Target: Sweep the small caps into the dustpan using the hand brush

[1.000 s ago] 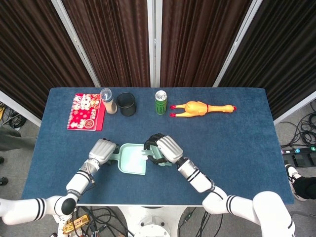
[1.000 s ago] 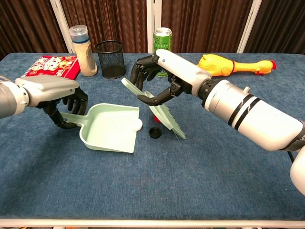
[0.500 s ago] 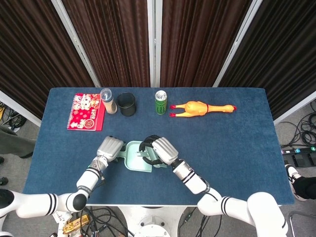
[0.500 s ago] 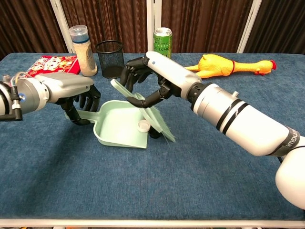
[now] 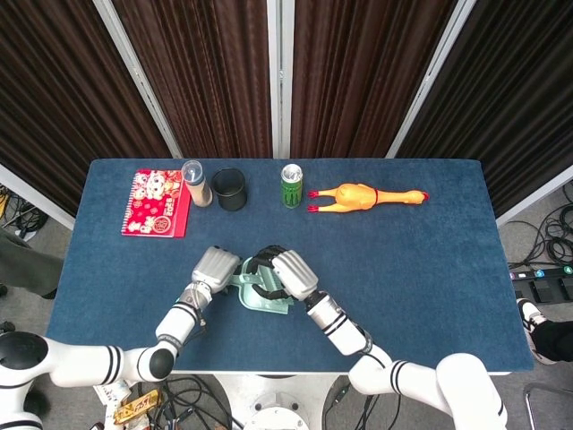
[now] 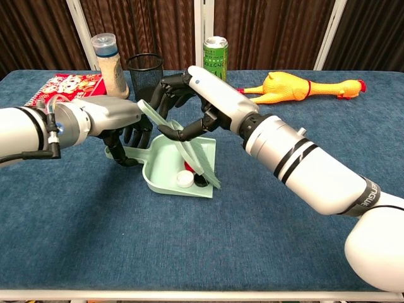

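In the chest view my left hand grips the handle of the pale green dustpan, which lies on the blue table. My right hand holds the green hand brush, its bristles slanting down into the pan's mouth. A white cap sits inside the pan. A black cap lies beside it under the bristles, and a bit of red cap peeks out behind them. From the head view both hands meet over the dustpan: left hand, right hand.
Along the table's far edge stand a red notebook, a shaker bottle, a black mesh cup, a green can and a yellow rubber chicken. Blue cloth stretches to the right.
My left hand slid the dustpan to the right while my right hand drew the brush leftward. The black cap, earlier outside the pan's lip, now lies inside with the white one.
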